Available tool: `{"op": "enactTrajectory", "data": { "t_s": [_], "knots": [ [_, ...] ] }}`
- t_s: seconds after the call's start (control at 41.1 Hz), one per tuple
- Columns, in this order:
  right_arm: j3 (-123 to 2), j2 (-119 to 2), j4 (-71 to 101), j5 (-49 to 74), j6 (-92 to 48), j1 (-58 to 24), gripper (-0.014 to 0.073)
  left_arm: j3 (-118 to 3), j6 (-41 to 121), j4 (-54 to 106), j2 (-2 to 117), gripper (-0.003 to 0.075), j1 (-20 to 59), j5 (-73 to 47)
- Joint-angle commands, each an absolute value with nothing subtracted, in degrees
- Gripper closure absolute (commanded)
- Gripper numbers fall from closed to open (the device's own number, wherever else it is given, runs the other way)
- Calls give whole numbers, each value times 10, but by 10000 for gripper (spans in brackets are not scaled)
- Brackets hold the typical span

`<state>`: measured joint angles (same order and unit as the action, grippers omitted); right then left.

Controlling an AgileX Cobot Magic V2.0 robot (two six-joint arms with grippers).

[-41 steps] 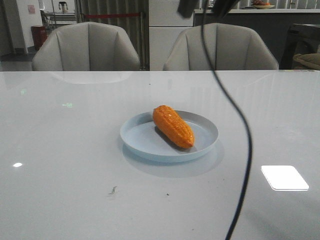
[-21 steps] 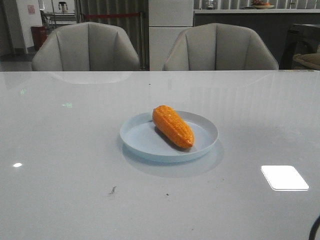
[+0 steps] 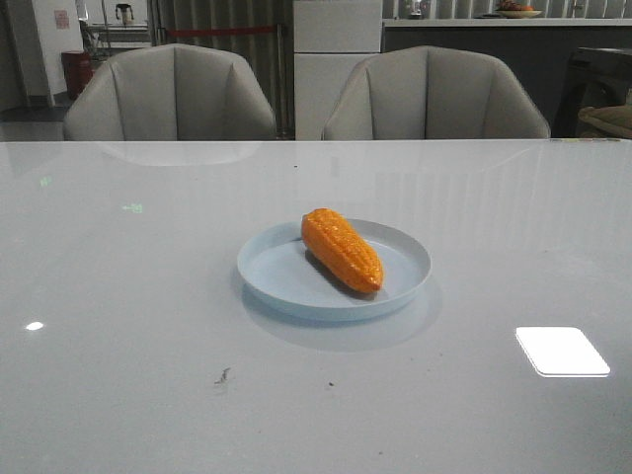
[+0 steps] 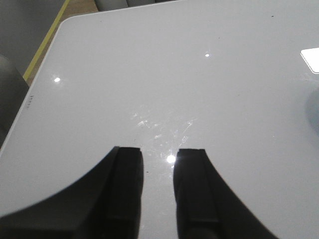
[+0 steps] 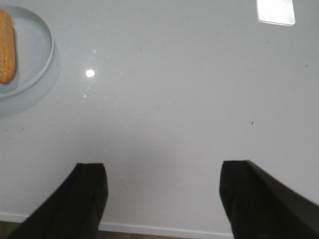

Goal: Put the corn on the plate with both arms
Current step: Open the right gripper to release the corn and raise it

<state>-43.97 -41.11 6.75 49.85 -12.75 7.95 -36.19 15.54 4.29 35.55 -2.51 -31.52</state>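
Front view shows the corn (image 3: 342,249) lying inside the plate (image 3: 286,286), which sits near the middle of the glossy white table (image 3: 128,326). The cob rests diagonally, its broad end toward the far rim on the left and its tapered tip pointing toward the near rim on the right; it touches the plate's floor and stays within the raised edge. Two grey chairs (image 3: 170,94) stand behind the far edge of the table. A white rectangular panel (image 3: 561,351) lies on the tabletop to the right of the plate and nearer the camera, well apart from it. Neither arm appears in this view.

In the left wrist view, the left gripper (image 4: 158,186) hovers over bare tabletop close to a rounded table corner, its two dark fingers (image 4: 125,189) separated by a narrow gap with nothing between them. The gap looks small enough that I would call it released only slightly, though the angle makes that hard to judge. A faint bluish edge at the frame's side may be the plate, but it is too little to tell.

In the right wrist view, the right gripper (image 5: 162,199) has its fingers (image 5: 87,199) spread wide and holds nothing. It is near the table's edge, well apart from the plate (image 5: 37,47) and the corn (image 5: 6,47).
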Motion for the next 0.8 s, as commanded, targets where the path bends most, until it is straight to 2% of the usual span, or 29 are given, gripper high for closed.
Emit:
{"op": "enactTrajectory", "data": {
  "t_s": [0.0, 0.779],
  "knots": [
    [-412, -383, 74, 441, -136, 80, 23, -378, 150, 46, 355, 466, -26, -274],
    [-397, -378, 75, 442, -136, 80, 23, -378, 150, 68, 355, 466, -26, -301]
  ]
}}
